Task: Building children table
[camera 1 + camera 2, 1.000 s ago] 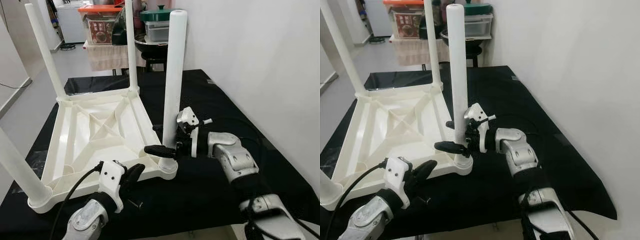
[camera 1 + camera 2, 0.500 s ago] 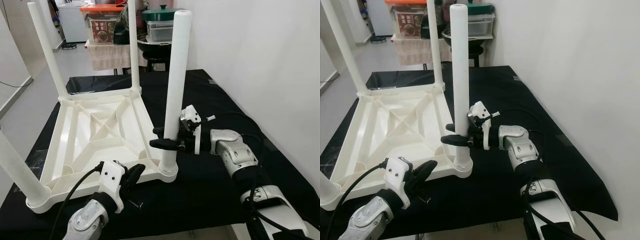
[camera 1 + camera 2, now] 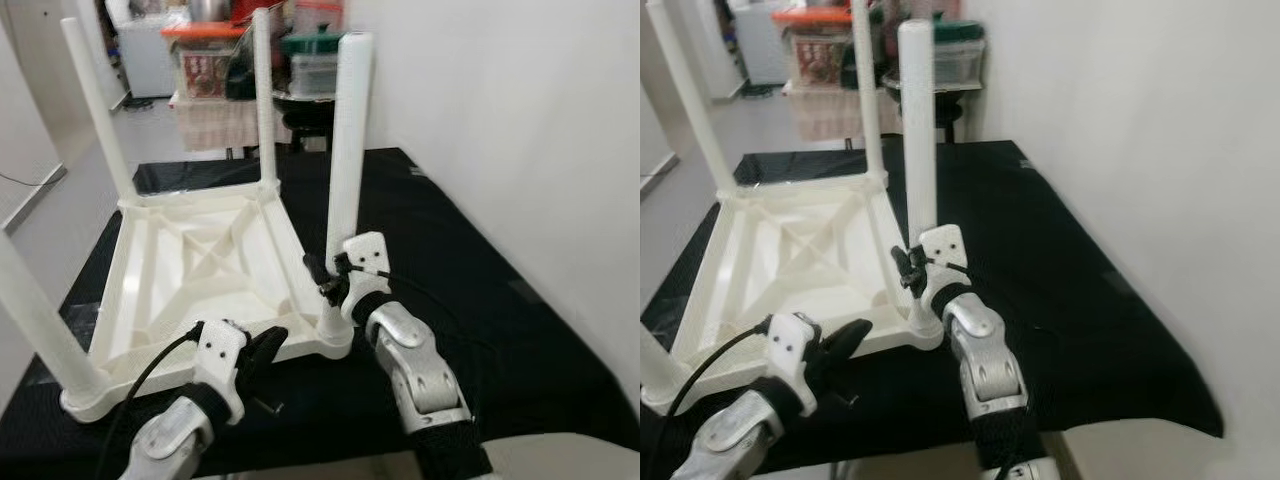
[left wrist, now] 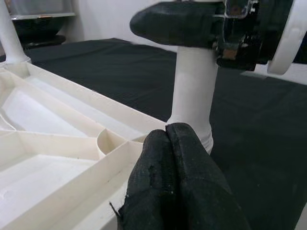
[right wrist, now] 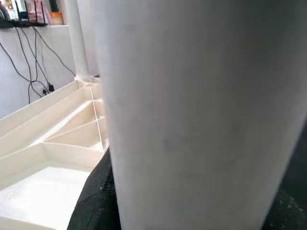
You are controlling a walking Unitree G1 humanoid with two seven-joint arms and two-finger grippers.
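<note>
The right tool [image 3: 328, 283] is clamped round the lower part of the near right leg [image 3: 347, 150], presumably to seat or twist it into its corner socket. That leg stands upright at the near right corner of the upturned white tabletop [image 3: 200, 265], which lies underside up on the black table [image 3: 460, 300] so its sockets face upward. The left tool [image 3: 262, 350], fingers pressed together and holding nothing, hovers above the tabletop's near edge. Three other legs already stand.

Black-clothed table [image 3: 470, 290]; upturned white children's table [image 3: 200, 270]
</note>
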